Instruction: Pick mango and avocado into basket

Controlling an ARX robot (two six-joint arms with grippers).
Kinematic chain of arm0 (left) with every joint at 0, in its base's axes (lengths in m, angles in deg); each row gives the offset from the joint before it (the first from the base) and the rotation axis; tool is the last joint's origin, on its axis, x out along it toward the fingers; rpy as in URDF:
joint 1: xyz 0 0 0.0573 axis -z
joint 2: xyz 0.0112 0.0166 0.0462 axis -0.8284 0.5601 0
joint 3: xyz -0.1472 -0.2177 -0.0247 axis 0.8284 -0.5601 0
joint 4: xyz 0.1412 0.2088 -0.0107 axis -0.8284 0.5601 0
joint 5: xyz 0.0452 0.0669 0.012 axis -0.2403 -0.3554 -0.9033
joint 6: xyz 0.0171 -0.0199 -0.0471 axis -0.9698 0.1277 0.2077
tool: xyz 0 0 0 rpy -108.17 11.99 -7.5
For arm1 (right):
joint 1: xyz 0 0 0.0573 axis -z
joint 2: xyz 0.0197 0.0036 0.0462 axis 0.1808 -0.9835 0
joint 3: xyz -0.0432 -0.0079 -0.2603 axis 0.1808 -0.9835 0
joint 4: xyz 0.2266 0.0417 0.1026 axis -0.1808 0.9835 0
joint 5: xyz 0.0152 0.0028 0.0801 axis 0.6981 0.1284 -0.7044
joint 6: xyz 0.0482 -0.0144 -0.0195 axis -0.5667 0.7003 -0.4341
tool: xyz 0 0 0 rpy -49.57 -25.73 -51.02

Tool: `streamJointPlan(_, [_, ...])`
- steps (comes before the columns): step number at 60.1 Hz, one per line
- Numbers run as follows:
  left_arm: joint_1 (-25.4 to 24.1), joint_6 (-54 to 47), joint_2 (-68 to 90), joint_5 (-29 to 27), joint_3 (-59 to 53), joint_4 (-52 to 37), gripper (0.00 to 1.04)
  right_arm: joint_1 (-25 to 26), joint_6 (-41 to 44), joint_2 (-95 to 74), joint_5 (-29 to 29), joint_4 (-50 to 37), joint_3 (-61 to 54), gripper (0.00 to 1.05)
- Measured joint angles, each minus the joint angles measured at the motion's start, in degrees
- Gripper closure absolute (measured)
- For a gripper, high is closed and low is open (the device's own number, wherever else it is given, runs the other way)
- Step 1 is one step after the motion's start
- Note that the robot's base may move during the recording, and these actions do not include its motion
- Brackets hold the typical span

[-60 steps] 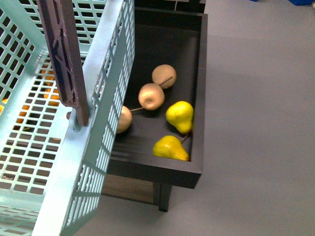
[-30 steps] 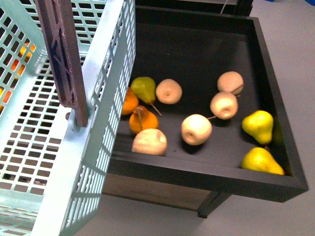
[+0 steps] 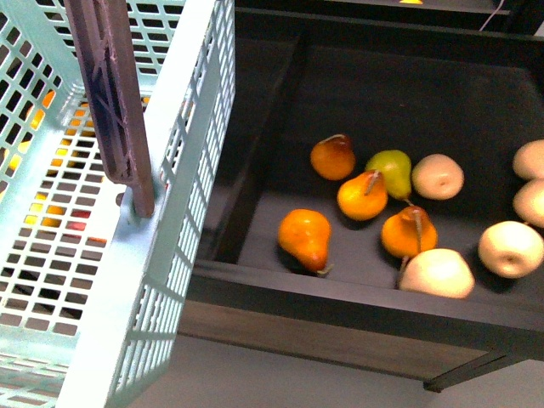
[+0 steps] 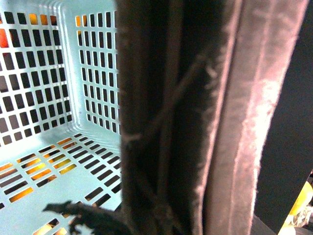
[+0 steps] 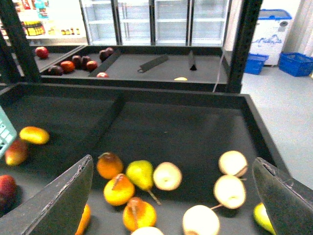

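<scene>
The teal slotted basket (image 3: 102,280) hangs close in front at the left, tilted, with its brown handle (image 3: 110,93) upright. In the left wrist view the handle (image 4: 195,122) fills the middle of the frame. My left gripper is shut on it, its fingers hidden. The basket's floor (image 4: 44,161) holds no fruit where it shows. My right gripper (image 5: 171,205) is open, above pears and pale round fruits. An orange-yellow elongated oval, seemingly the mango (image 5: 34,135), lies in the compartment beyond the divider, beside the basket's corner (image 5: 4,133). No avocado is in view.
A black display bin (image 3: 340,297) holds orange pears (image 3: 306,238), a green-yellow pear (image 3: 391,170) and pale round fruits (image 3: 510,248). A divider wall (image 3: 263,153) splits it. Red-orange fruits (image 5: 16,152) lie near the mango. A back shelf holds dark red fruits (image 5: 68,65).
In the front view the bin's fruits have slid right: the yellow pears have left the frame and orange pears and the divider have come in. The basket keeps its place in the frame.
</scene>
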Motion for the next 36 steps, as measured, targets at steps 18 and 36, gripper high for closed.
streamJointPlan(18, [-0.1,0.0,0.0,0.0,0.0,0.0,0.90,0.0,0.0,0.0,0.1,0.0,0.0,0.09])
streamJointPlan(36, [-0.1,0.0,0.0,0.0,0.0,0.0,0.90,0.0,0.0,0.0,0.1,0.0,0.0,0.09])
